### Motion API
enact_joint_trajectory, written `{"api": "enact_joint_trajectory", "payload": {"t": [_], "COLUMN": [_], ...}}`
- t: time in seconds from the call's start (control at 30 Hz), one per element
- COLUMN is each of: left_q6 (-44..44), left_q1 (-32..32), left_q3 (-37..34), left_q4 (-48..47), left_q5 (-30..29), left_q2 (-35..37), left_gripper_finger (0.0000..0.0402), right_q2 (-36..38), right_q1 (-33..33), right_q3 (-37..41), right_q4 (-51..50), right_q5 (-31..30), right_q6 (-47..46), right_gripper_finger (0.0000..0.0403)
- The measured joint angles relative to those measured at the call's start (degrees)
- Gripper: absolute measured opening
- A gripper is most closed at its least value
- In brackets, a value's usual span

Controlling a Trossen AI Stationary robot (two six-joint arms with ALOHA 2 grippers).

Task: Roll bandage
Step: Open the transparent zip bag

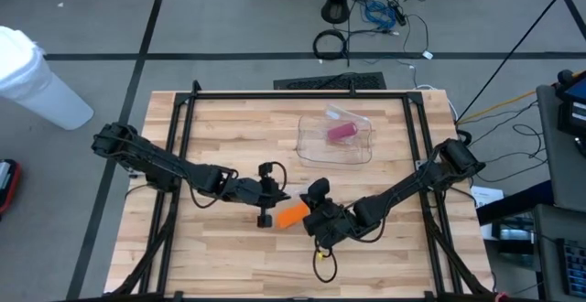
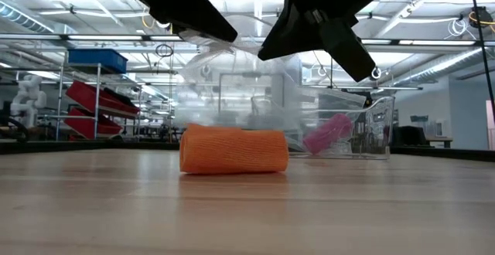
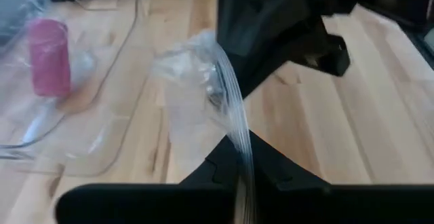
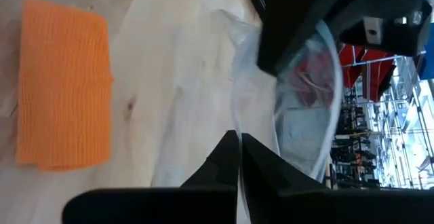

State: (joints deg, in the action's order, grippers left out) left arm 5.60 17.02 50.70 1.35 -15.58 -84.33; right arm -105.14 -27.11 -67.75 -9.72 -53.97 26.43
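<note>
An orange rolled bandage (image 1: 293,216) (image 2: 233,149) (image 4: 64,81) lies on its side on the wooden table, touched by no gripper. Just above and behind it a clear plastic wrapper (image 2: 232,85) (image 3: 183,95) hangs between my two grippers. My left gripper (image 1: 273,192) (image 3: 241,166) comes from the table's left and is shut on the wrapper. My right gripper (image 1: 316,197) (image 4: 239,149) comes from the right, faces the left one closely, and is also shut on the wrapper. My left gripper pinches a gathered edge of the clear wrapper (image 3: 234,129) between its two fingers, slanting down from the table's left. The film runs from the fingers in a taut pleated strip toward the other gripper, clear of the table. My right gripper pinches the wrapper's film (image 4: 252,115) between its two fingers, slanting down from the table's right. The wrapper is held off the table and bulges loosely beyond the fingers.
A clear plastic tray (image 1: 362,151) (image 2: 379,124) stands near the table's far edge with a pink roll (image 1: 341,132) (image 3: 49,58) inside. Black frame rails (image 1: 183,128) run along the table's edges. Bare wood lies toward the near edge.
</note>
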Motion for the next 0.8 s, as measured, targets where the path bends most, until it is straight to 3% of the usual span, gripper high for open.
{"api": "enact_joint_trajectory", "payload": {"t": [0.27, 0.4, 0.63, 0.8], "left_q6": [-3.4, -3.5, -3.1, -3.4], "left_q1": [0.6, 0.6, 0.6, 0.6], "left_q3": [0.0, 0.0, 0.0, 0.0], "left_q4": [0.7, 0.5, -0.4, -1.3], "left_q5": [-11.8, -13.1, -13.7, -16.0], "left_q2": [0.0, 0.0, 0.0, 0.0], "left_gripper_finger": [0.0076, 0.0083, 0.0078, 0.0030], "right_q2": [0.0, 0.0, 0.0, 0.0], "right_q1": [0.0, 0.0, 0.0, 0.0], "right_q3": [0.0, 0.0, 0.0, 0.0], "right_q4": [0.0, -0.3, -0.5, -0.4], "right_q5": [0.0, 0.3, 0.3, 0.3], "right_q6": [0.1, 0.2, 1.2, 1.9], "right_gripper_finger": [0.0000, 0.0000, 0.0000, 0.0000]}}
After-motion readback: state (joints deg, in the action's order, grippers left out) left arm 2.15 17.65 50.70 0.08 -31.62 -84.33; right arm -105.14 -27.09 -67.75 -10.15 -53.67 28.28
